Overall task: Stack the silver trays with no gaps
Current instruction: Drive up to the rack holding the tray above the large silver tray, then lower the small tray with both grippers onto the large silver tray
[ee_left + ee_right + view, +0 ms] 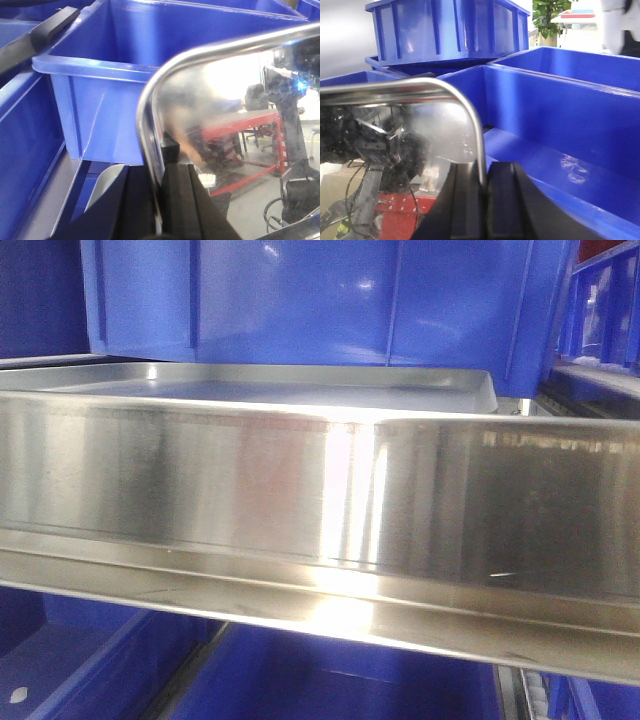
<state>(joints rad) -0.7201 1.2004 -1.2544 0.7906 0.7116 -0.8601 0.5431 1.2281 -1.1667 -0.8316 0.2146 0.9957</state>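
Left wrist cam: left claw [159, 175] is clamped on the rolled rim of a silver tray [225, 125], just below a rounded corner. I see one black finger [187, 200] on the mirror side and the other on the far side, with the rim pinched between them. The tray face fills the right half of the view (it's all room reflections). A blue bin [100, 100] sits just behind the corner.

Right wrist cam: right claw [483, 170] is also closed on a silver tray [420, 130] rim, again just under a rounded corner, with black fingers [502, 200] on either side of the rim. The tray face is to the left of the claw. An open blue bin [560, 100] is to the right and behind it, and a stacked blue bin [445, 30] is further back.

Front cam: neither claw is in view. A silver tray [300, 385] lies roughly level behind the side of a large silver tray close to the camera, and only its rim and a shallow strip of the inside show above the near tray. A blue bin [300, 300] is right behind the tray, and more blue bins [300, 685] are below the near tray.

I can't tell whether both claws hold the same tray, or whether it is one of those in the front cam. I also can't tell if there's another tray underneath, because the near tray blocks that.
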